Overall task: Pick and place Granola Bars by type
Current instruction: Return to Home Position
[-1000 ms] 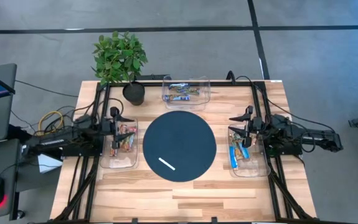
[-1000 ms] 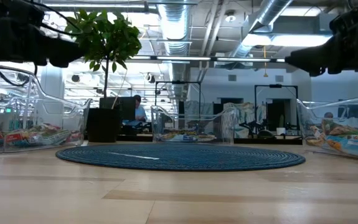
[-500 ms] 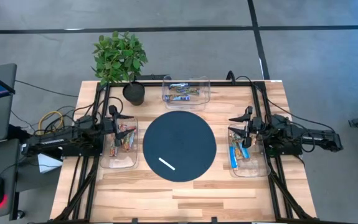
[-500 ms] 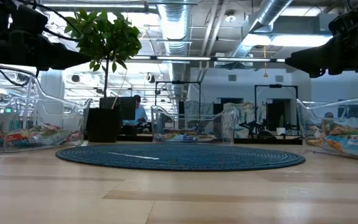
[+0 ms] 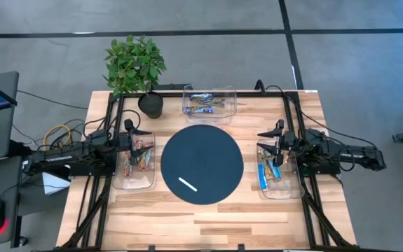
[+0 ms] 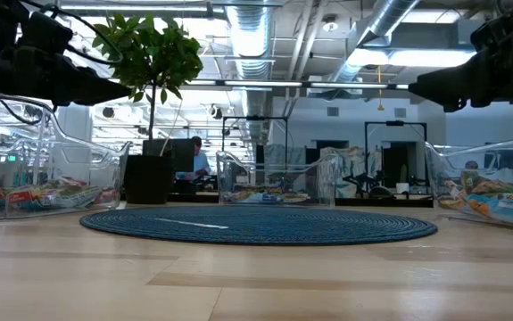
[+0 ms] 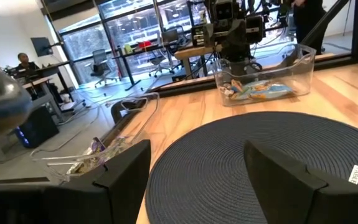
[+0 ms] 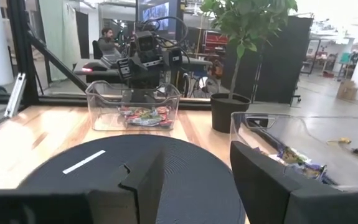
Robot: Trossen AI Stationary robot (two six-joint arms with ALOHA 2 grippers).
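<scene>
Granola bars lie in three clear bins. Multicoloured ones fill the left bin (image 5: 137,164), also seen as bars (image 8: 144,115). Blue-and-white ones lie in the right bin (image 5: 278,176), seen as bars (image 7: 253,90). Dark and blue ones sit in the far bin (image 5: 209,102). My left gripper (image 5: 130,135) hangs open over the left bin's far end, its fingers wide apart around nothing (image 7: 197,146). My right gripper (image 5: 277,140) hangs open over the right bin's far end (image 8: 196,152).
A dark round woven mat (image 5: 201,163) lies in the table's middle with a thin white stick (image 5: 188,184) on its near left part. A potted plant (image 5: 136,66) stands at the far left corner. Bare wood runs along the near edge.
In the low view the left arm's dark end has dropped slightly lower and shows a more pointed outline. The right arm, the bins and the bars have stayed put.
</scene>
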